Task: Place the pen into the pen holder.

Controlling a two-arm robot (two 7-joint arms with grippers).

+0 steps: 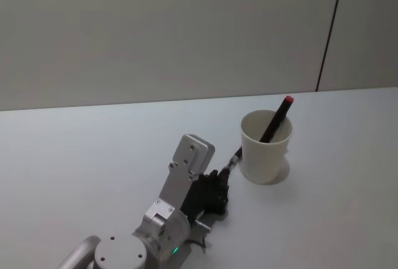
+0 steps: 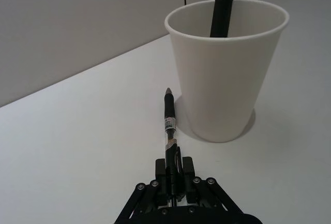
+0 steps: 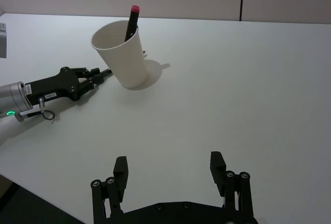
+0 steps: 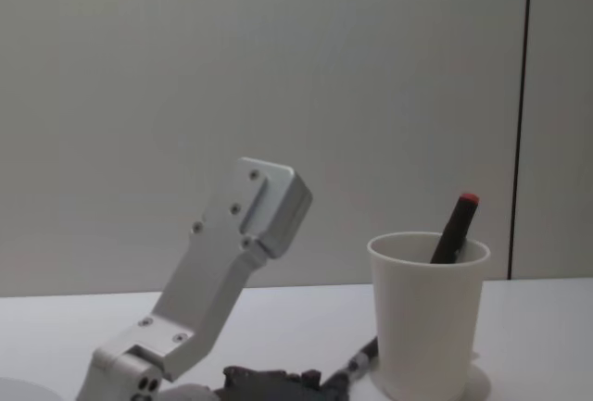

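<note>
As my left end effector (image 2: 173, 176) grips the pen (image 2: 168, 123), tip aimed low at the pen holder (image 2: 222, 89), my right end effector (image 3: 169, 161) idles wide

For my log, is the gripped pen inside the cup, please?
Out: left gripper holds the pen, tip beside the pen holder.

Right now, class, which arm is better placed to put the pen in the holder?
Left. The left claw is shut on the pen beside the pen holder; the right claw is open, farther off.
</note>
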